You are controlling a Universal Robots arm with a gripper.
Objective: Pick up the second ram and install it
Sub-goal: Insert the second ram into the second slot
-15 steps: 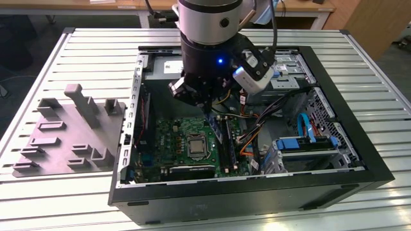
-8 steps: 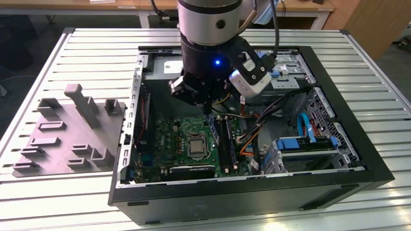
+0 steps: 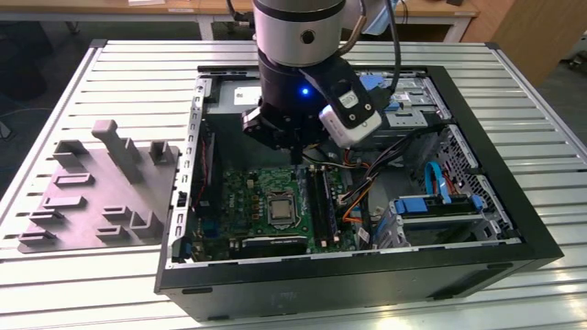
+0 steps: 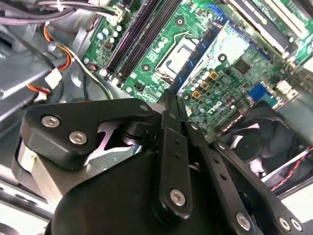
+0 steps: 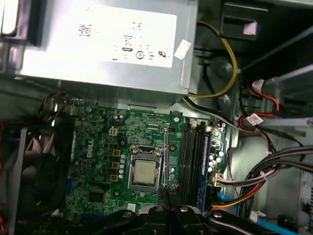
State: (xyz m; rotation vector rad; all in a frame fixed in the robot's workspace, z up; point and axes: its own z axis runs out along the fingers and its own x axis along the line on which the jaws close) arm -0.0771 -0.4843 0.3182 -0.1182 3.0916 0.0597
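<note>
My gripper (image 3: 295, 155) hangs inside the open computer case, just above the green motherboard (image 3: 266, 199), near the processor socket (image 5: 144, 172). In both wrist views its fingertips (image 4: 171, 100) are closed on a thin ram stick, so the gripper (image 5: 168, 191) is holding it. Beside the socket run the long black slot rails (image 5: 191, 156). A long thin blue board edge (image 5: 206, 164) stands along the rail nearest the cables.
The grey power-supply box (image 5: 107, 44) fills one end of the case. A black fan (image 5: 34, 171) sits beside the board. Cable bundles (image 5: 274, 171) and blue drive brackets (image 3: 436, 205) crowd the other side. A grey holder block (image 3: 101, 196) rests on the slatted table at the exterior view's left.
</note>
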